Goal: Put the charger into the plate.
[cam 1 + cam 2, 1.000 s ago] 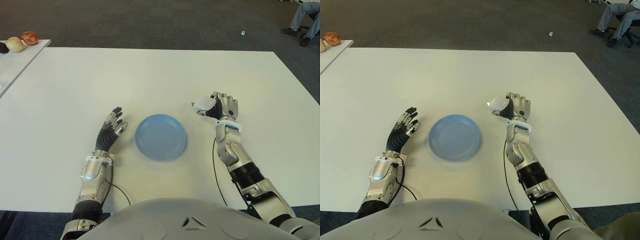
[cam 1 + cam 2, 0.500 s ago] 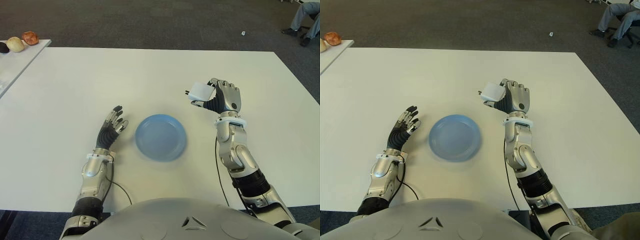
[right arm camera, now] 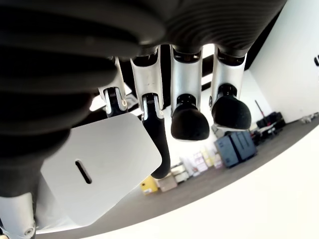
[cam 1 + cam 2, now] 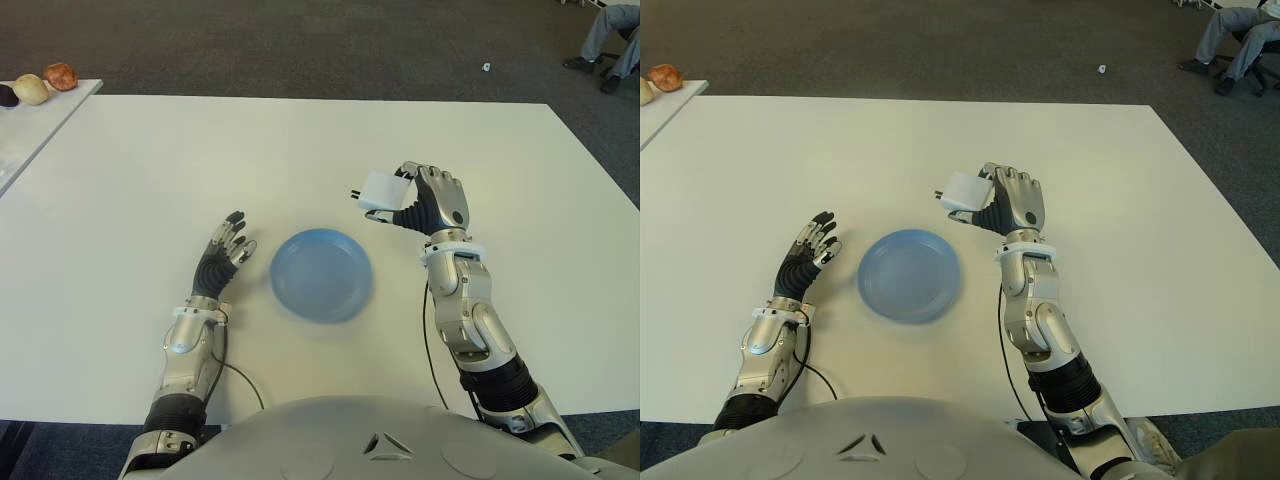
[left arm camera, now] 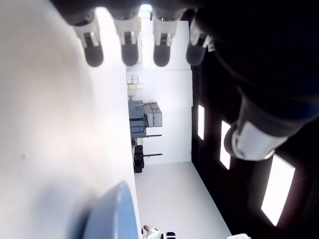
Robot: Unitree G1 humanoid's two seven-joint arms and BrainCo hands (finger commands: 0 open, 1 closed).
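Note:
A white square charger [image 4: 381,189] with small prongs is held in the air by my right hand [image 4: 425,200], whose fingers curl around it. In the right wrist view the charger [image 3: 94,169] sits between thumb and fingers. It hangs just past the far right rim of the round blue plate [image 4: 321,273], which lies flat on the white table [image 4: 300,140] and holds nothing. My left hand [image 4: 224,250] shows to the left of the plate with fingers stretched out, holding nothing.
A side table [image 4: 20,120] at the far left carries round bread-like items [image 4: 58,75]. A seated person's legs [image 4: 605,35] show at the far right on the dark carpet. A small white object [image 4: 485,67] lies on the floor beyond the table.
My right hand has lifted the charger off the table and carried it left, toward the plate. The left hand has stayed where it was.

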